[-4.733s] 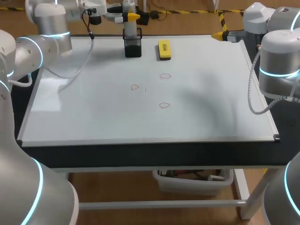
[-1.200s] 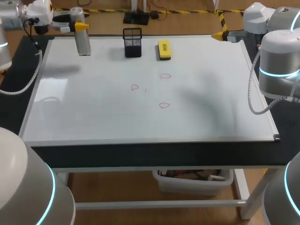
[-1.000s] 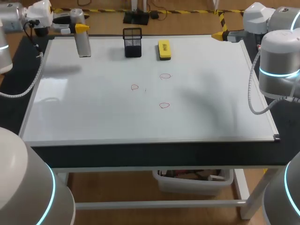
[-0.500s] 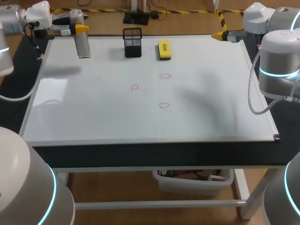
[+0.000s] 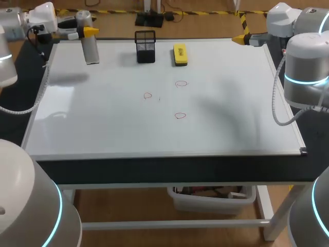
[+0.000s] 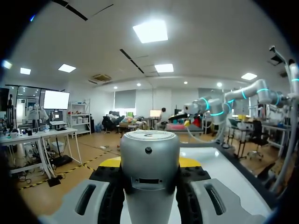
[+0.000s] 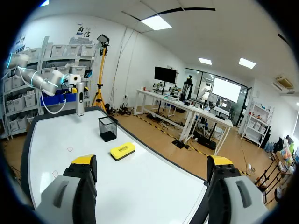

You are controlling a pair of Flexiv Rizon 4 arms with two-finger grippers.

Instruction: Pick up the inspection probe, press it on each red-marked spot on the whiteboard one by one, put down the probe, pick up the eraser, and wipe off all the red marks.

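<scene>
Head view gives the whole layout: whiteboard (image 5: 231, 123) w/ 3 red marks near its middle: 1 mark (image 5: 148, 95) toward the left, 1 mark (image 5: 181, 83) farther back, 1 mark (image 5: 179, 116) nearest the front edge. Along the far edge stand 1 black mesh holder (image 5: 145, 47) and 1 yellow eraser (image 5: 180, 54), the eraser near the holder on its right, not touching. Left gripper (image 5: 86, 32) is at the board's far-left corner, pinching the inspection probe (image 5: 91, 50), a grey cylinder held upright. Its lower end hangs clear of the board.

Left wrist view adds what head view lacks: both fingers sit against the probe's sides, w/ the yellow tips just showing behind it. The probe fills the middle, its lower end is cut off, and it hides the board beneath.

Right wrist view shows the right gripper (image 7: 152, 163) spread wide w/ nothing btwn the fingers, at the board's far-right corner. Ahead of it are the eraser and holder, and beyond them the left gripper w/ probe. Only 2 of the 3 marks show faintly there; the third can't be made out. In head view just 1 yellow tip of the right gripper is clear, the rest too small to tell.
</scene>
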